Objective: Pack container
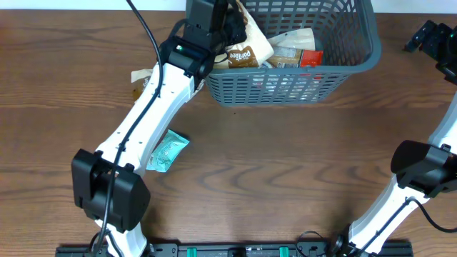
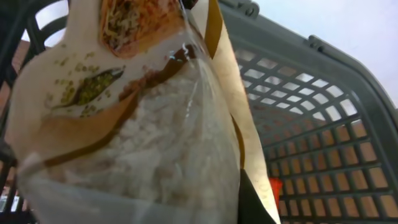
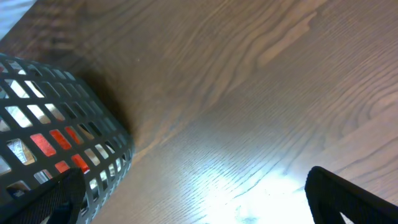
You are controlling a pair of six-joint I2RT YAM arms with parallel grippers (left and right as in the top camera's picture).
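Container (image 1: 285, 87): long axis left-right, far on table (image 1: 285, 164). Left claw (image 1: 225, 25) above its left end, grasping rice packet (image 2: 143, 143); right claw (image 3: 189, 186) released, off right.

Left arm (image 1: 153, 114): rounded white link shells. Its bulky black joint housing (image 1: 111, 189) sits nearest the base rail (image 1: 235, 250). A second black housing at the end far from the rail bears a small green light (image 1: 178, 48). A thin black cable (image 1: 146, 32) follows the white shell away from the rail. Right arm (image 1: 385, 210): the same white shell, with a matching black joint housing (image 1: 425, 168) just beyond the rail. Right gripper (image 1: 421, 37), farthest from the rail: all black, with matt black, blunt-edged fingers (image 3: 351, 199). The rail is black with green tabs (image 1: 283, 250). Screws and lettering are too small to tell.
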